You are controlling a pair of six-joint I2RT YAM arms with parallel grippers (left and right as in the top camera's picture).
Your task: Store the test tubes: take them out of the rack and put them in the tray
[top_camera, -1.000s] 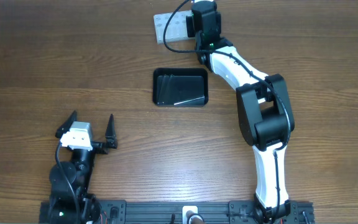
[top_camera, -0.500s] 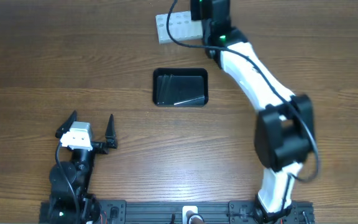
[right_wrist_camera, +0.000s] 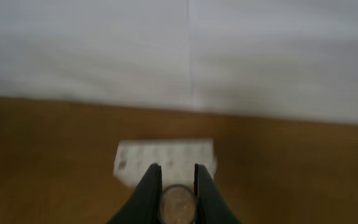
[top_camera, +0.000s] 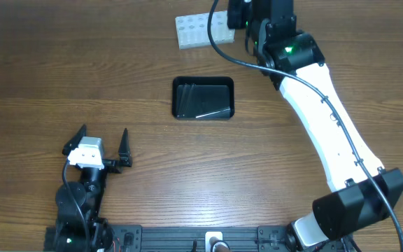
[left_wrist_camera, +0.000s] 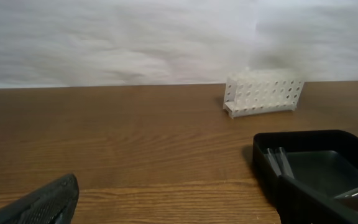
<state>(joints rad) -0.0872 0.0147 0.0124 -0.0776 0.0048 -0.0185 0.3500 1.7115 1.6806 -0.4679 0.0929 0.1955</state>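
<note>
Several clear glass test tubes [top_camera: 212, 112] already lie flat in the black rectangular plastic tray [top_camera: 174, 98] near the middle of the bench, so the task is judged well under way. The white perforated plastic rack [top_camera: 200, 30] stands at the bench's far edge, well apart from the tray; whether it holds more tubes cannot be told. The right gripper [top_camera: 238, 14] is raised just beside the rack's right end. The right wrist view adds what the top view leaves unclear: its jaws are pinched on a round clear object [right_wrist_camera: 178, 202], judged to be a tube seen end-on, which remains to be carried to the tray. The left gripper [top_camera: 103, 133] sits near the bench's near left corner, jaws spread wide and empty. The left wrist view adds a side elevation: the rack upright, the tray's raised walls, and tubes lying on its floor.
</note>
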